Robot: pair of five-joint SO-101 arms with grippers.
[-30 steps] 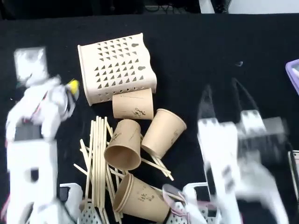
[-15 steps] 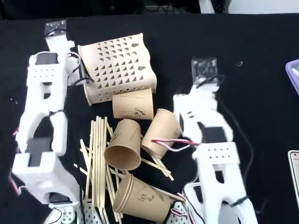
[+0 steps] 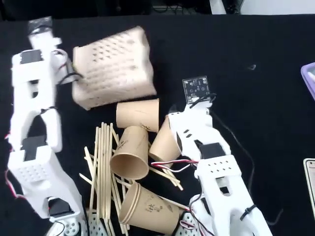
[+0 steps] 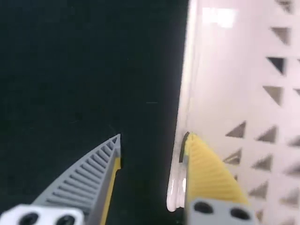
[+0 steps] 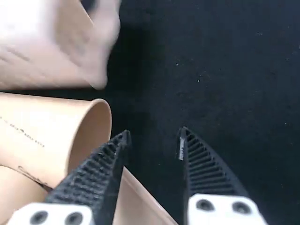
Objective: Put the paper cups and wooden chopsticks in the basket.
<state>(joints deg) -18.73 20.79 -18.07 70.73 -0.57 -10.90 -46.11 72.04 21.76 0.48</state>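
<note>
Status: nothing visibly in the basket (image 3: 112,66) yet; we judge the task at its very start. The basket lies on its side on the black worktop (image 3: 256,98), perforated wall up, at the far left of the pile.

Count
- paper cups: at least five, all lying on the worktop. Top cup (image 3: 139,114) just beside the basket; middle cup (image 3: 130,153) mouth towards the camera; tilted cup (image 3: 162,145) partly under the right arm; near cups, nested, at the front edge
- wooden chopsticks (image 3: 102,167): one loose bundle beside and under the cups, a few crossed; too overlapped for an exact count
- baskets: one

Left gripper (image 4: 152,140): fingers apart, holding nothing; yellow finger at the basket's edge, grey finger over bare worktop. We cannot tell whether the yellow one touches.

Right gripper (image 5: 153,134): fingers apart, empty, poised just beside the top cup's open rim.

Left to do: all the cups, all chopsticks; basket probably wants righting first
</note>
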